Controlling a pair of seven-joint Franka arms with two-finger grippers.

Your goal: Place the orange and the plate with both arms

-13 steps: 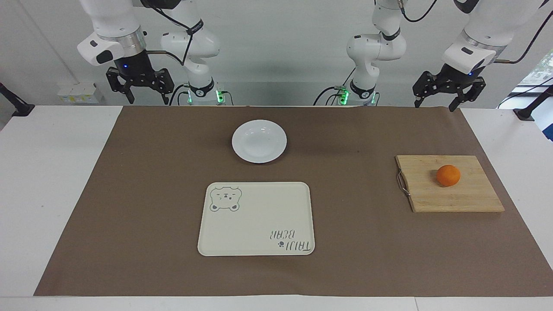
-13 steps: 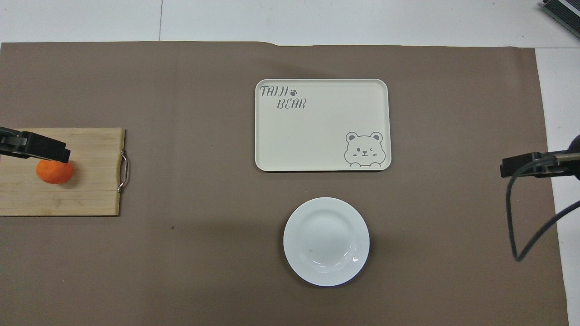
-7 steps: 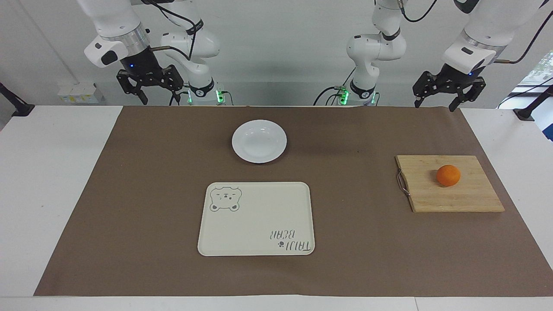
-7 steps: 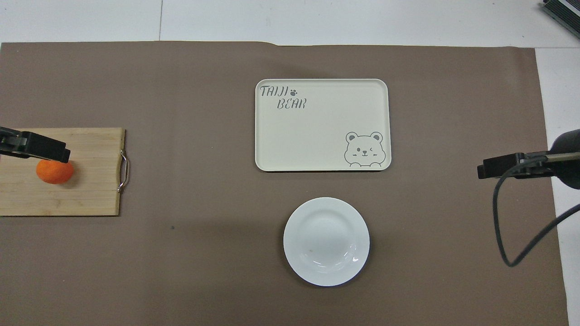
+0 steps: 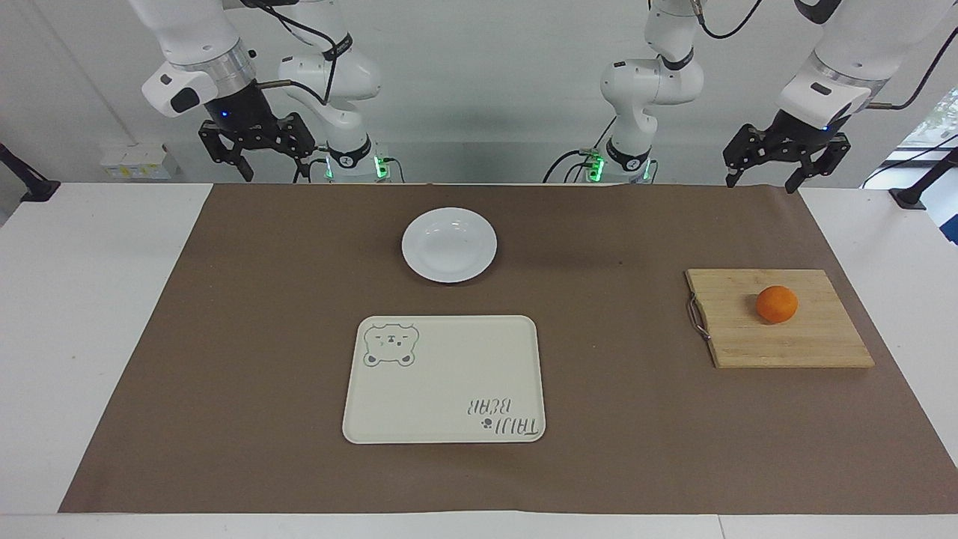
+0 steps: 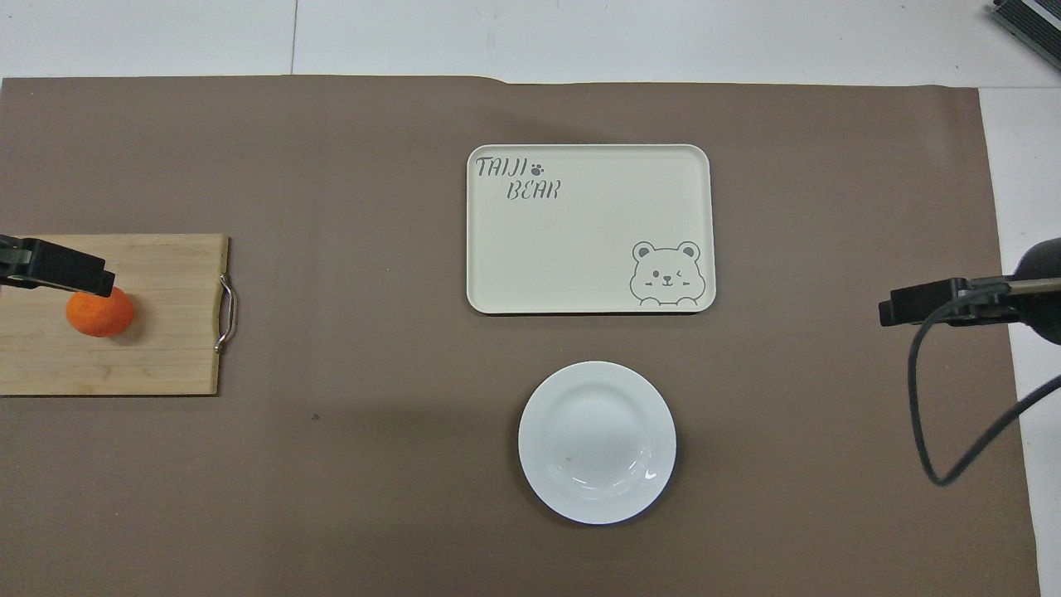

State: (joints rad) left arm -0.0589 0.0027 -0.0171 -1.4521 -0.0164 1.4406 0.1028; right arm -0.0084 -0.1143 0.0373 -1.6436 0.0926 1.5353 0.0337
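I see the orange (image 5: 776, 304) at frame right of the facing view, sitting on the wooden cutting board (image 5: 786, 340), and the plate (image 5: 449, 245) at upper centre on the brown mat (image 5: 262, 337), just above the bear tray (image 5: 445, 382). Left gripper (image 5: 784, 171) hangs at upper right, fingers spread, empty. Right gripper (image 5: 258, 153) hangs at upper left, likewise spread and empty.
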